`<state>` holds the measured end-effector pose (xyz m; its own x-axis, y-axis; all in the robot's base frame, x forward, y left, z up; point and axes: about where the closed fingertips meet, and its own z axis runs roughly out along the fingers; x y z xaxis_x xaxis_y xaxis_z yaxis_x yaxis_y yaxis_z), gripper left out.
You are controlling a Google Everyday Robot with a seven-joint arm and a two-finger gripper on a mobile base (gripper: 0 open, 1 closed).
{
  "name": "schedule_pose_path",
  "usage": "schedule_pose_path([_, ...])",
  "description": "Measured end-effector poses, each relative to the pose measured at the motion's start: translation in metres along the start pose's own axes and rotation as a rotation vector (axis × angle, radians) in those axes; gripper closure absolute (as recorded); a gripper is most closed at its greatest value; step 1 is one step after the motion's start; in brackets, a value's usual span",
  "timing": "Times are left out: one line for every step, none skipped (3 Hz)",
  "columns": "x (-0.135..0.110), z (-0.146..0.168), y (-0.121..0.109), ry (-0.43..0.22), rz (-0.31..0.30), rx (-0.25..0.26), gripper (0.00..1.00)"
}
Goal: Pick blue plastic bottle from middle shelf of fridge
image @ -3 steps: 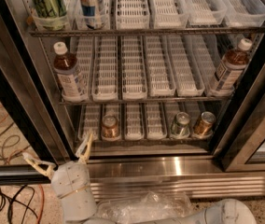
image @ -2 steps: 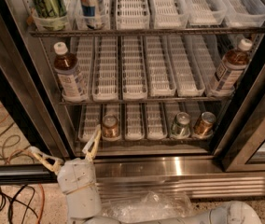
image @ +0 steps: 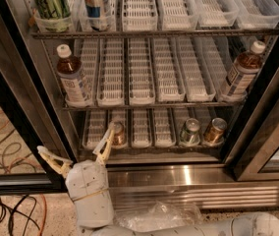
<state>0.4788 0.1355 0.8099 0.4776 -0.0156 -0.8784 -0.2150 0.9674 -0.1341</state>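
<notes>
Two small bottles of brown drink with white caps and pale labels stand on the middle shelf [image: 144, 103] of the open fridge [image: 179, 173]. One blue plastic bottle [image: 73, 78] is in the far left lane, a like one [image: 241, 73] in the far right lane. The white lane trays between them hold nothing. My gripper [image: 78, 150] is open, low at the lower left, in front of the bottom shelf's left end. It is well below the left bottle and apart from it. Its right finger [image: 105, 142] overlaps a gold can [image: 118, 134].
A green-labelled bottle [image: 51, 1] and a blue-and-white one [image: 95, 4] stand on the top shelf. Two more cans [image: 191, 132] [image: 214, 131] sit on the bottom shelf. The black door frame [image: 269, 112] is at right. Cables [image: 7, 132] lie on the floor at left, a plastic bag [image: 159, 216] below.
My gripper has moved right and a little up, closer to the fridge's bottom shelf. The bottles and cans have not moved.
</notes>
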Motion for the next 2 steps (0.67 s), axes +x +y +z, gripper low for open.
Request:
schedule_pose_path([0.0,0.0,0.0,0.0,0.0,0.0,0.18])
schedule_pose_path([0.0,0.0,0.0,0.0,0.0,0.0,0.41])
